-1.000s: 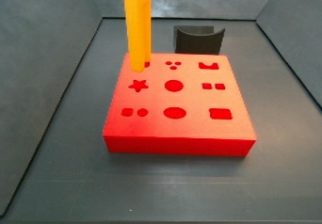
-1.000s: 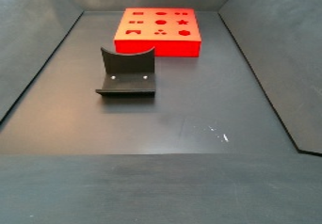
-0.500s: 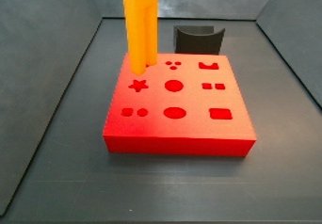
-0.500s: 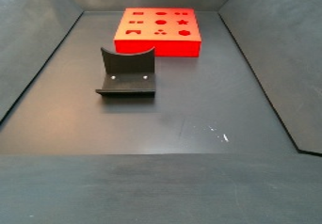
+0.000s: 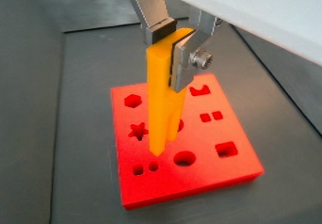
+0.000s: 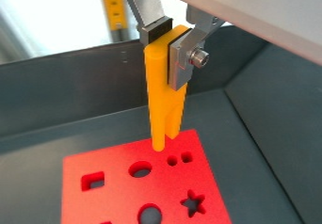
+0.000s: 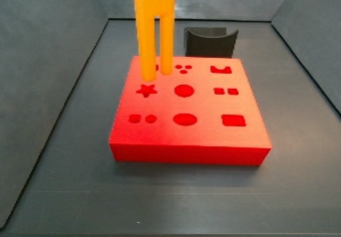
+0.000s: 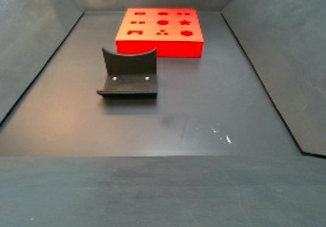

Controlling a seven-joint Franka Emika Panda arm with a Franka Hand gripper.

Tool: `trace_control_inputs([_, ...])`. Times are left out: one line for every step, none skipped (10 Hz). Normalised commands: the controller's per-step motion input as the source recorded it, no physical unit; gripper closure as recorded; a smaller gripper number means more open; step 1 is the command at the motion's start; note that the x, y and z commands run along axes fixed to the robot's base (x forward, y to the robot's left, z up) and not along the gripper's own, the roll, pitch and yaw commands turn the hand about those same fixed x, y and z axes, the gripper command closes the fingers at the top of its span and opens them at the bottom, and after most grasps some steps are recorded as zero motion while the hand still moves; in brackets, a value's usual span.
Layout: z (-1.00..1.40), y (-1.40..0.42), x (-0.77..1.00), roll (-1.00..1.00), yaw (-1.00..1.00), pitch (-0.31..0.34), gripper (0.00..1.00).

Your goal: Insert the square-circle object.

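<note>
Square-circle object [image 5: 160,96] hangs vertical, long axis straight up-down, forked end pointing down at the red block [image 5: 239,167]. Two parallel prongs show clearly in a side view [image 7: 155,32], tips above the block's far-left part, near the star hole [image 7: 147,90]. Tips look clear of the block top in both wrist views, though contact can't be ruled out from the side view. Wrist view [image 6: 164,101] shows the prong tips just above the block, next to a small pair of holes [image 6: 180,158].

Claw [image 5: 175,47] is clamped on the top end of the bar, silver finger plates [image 6: 184,51] pressing it from opposite sides. Claw points straight down, above the block; arm body is out of frame in both side views, only the bar enters from the top edge.

Block sits flat on the dark surface [image 7: 160,196], toward the far end of the bin in a side view [image 8: 160,30]. Dark grey curved holder [image 8: 129,73] stands apart from the block on the surface, and it also appears just behind the block in a side view [image 7: 210,40].
</note>
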Motion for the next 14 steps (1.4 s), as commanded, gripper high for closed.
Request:
trace_control_inputs([-0.22,0.0,0.05,-0.05,-1.0,-0.007,1.0])
trace_control_inputs([-0.2,-0.07,0.11,-0.05,-0.92,-0.016,1.0])
trace_control_inputs([-0.16,-0.06,0.0,-0.05,-0.89,-0.043,1.0])
trace_control_inputs([-0.07,-0.06,0.04,-0.01,-0.76,-0.017,1.0])
trace_control_inputs([-0.03,0.0,0.0,0.0,-0.43,0.0,1.0])
trace_control_inputs([-0.03,0.0,0.0,0.0,0.0,0.0,1.0])
trace_control_inputs([-0.03,0.03,0.11,0.0,-0.29,0.011,1.0])
trace_control_inputs([0.0,0.0,0.18,0.0,-0.65,0.0,1.0])
trace_control_inputs([0.0,0.0,0.16,0.0,-0.85,0.0,1.0])
trace_control_inputs([0.0,0.01,0.07,0.0,-0.93,0.0,1.0])
trace_control_inputs([0.0,0.0,0.03,0.0,-0.93,0.0,1.0])
trace_control_inputs([0.0,0.02,0.01,0.0,-0.76,0.0,1.0])
trace_control_inputs([-0.03,0.0,0.0,0.0,0.0,0.0,1.0])
trace_control_inputs([-0.15,0.0,0.05,0.0,0.0,0.0,1.0])
